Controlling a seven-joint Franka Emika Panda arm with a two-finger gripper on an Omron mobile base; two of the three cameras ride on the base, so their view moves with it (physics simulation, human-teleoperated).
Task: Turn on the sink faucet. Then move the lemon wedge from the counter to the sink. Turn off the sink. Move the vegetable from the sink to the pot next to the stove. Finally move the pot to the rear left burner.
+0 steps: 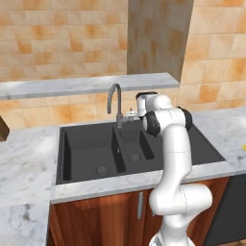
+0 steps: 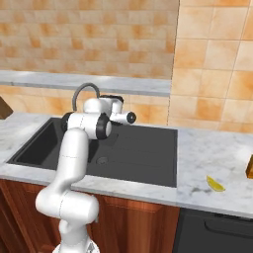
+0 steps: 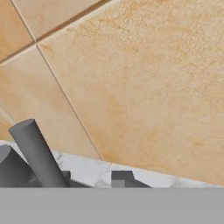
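The sink faucet (image 1: 114,102) rises upright from the back rim of the sink (image 1: 86,144), its gooseneck arching forward over the divider between the two basins, so its long axis stands vertical with the spout end pointing down. In the hand view a grey cylinder, probably the faucet's lever handle (image 3: 37,153), slants up and to the left against the tile. The gripper (image 1: 130,114) sits just beside the faucet's base, level with the small side lever; the fingers are too small and too hidden by the wrist to tell how the jaws stand.

The lemon wedge (image 2: 215,184) lies on the counter (image 2: 207,148) to the right of the sink, well apart from the arm, its long axis running roughly left-right with the curved rind toward the front edge.

No writing or brand marks can be read anywhere.

The counter is white-grey veined marble over reddish-brown wooden cabinets (image 1: 101,216). The sink is matte black with a round drain in each basin. Behind it runs an orange-tan tiled wall (image 1: 57,38) carrying a narrow marble ledge (image 1: 86,85).
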